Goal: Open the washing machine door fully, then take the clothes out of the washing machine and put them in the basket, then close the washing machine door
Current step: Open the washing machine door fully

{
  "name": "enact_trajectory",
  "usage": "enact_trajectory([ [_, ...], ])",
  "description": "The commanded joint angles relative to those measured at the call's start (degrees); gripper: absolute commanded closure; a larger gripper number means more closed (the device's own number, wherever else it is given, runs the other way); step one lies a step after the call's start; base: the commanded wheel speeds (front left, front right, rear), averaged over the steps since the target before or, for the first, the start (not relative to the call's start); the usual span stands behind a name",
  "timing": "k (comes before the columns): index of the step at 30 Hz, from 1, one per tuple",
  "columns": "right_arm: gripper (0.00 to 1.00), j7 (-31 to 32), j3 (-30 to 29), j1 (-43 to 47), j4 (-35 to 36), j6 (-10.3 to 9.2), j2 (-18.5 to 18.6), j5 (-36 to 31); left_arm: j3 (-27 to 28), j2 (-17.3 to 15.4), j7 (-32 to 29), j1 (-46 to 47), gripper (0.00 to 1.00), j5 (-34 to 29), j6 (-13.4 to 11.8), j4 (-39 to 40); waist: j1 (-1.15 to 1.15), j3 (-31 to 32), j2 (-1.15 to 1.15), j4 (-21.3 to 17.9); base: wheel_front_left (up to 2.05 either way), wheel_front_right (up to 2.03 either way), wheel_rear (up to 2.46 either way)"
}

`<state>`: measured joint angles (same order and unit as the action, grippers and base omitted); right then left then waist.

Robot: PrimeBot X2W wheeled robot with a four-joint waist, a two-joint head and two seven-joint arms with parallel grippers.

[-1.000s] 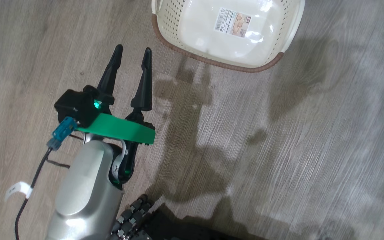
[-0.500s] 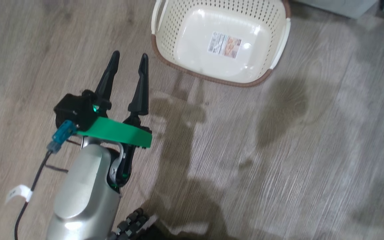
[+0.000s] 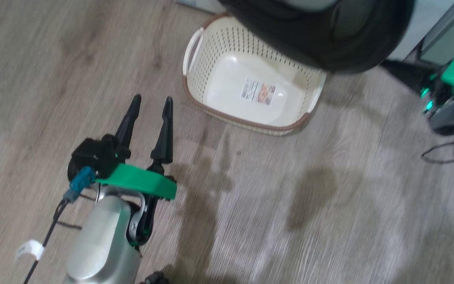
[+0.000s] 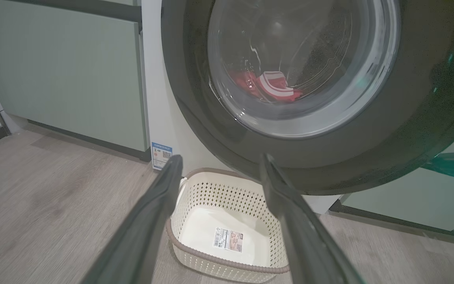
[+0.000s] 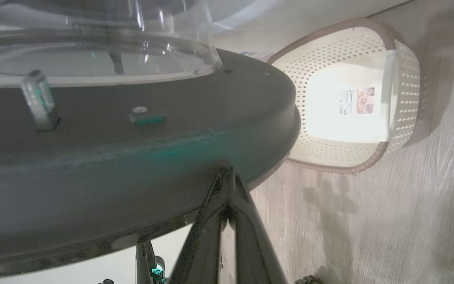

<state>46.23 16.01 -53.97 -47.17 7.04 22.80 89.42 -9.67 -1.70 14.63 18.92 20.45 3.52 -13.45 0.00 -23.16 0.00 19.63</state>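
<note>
The washing machine door (image 4: pixel 408 118) has a wide black rim, and the red clothes (image 4: pixel 268 85) show through its clear window. The same door (image 3: pixel 313 43) hangs over the far side of the cream basket (image 3: pixel 242 118), which stands empty on the floor in front of the white washing machine (image 4: pixel 160 98). My left gripper (image 3: pixel 152 100) is open and holds nothing, hovering left of the basket (image 4: pixel 227 265). My right gripper (image 5: pixel 227 170) is shut, its tips against the edge of the door's inner face (image 5: pixel 132 157). It enters the head view from the right (image 3: pixel 398 71).
Pale green cabinets (image 4: pixel 61 71) stand left of the machine, and another panel (image 4: pixel 408 197) stands right of it. Grey wood floor (image 3: pixel 329 217) stretches in front of the basket (image 5: pixel 329 167). Loose cables (image 3: pixel 447 152) hang by the right arm.
The head camera has tilted up, bringing the door and my right gripper into view. My left gripper stays open in the same pose.
</note>
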Motion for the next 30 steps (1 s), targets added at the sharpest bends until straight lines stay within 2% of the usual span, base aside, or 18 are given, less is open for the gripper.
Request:
enact_trajectory([
  [1,1.00,0.86,0.74,1.63,2.67,0.45,-1.02,0.64,2.53,-1.18,0.37,-0.55,0.00,-0.76,-0.09,1.40,0.00,2.43,0.00,-0.34,0.00,0.00,0.00],
  [15,1.00,2.69,2.51,13.74,5.11,0.45,-5.11,2.00,4.66,-1.18,0.37,-4.79,0.00,-3.83,0.69,0.11,0.00,11.66,0.00,-2.46,0.00,0.00,0.00],
  [24,1.00,1.40,0.03,16.12,5.27,0.45,-3.87,2.71,5.77,-1.18,0.37,-6.80,0.00,-4.50,0.89,0.26,0.00,13.63,0.00,-4.07,0.00,0.00,0.00],
  [30,1.00,-1.25,-2.78,14.38,4.78,0.45,-1.08,2.22,6.24,-1.18,0.37,-6.39,0.00,-4.24,1.04,1.18,0.00,11.01,0.00,-4.95,0.00,0.00,0.00],
])
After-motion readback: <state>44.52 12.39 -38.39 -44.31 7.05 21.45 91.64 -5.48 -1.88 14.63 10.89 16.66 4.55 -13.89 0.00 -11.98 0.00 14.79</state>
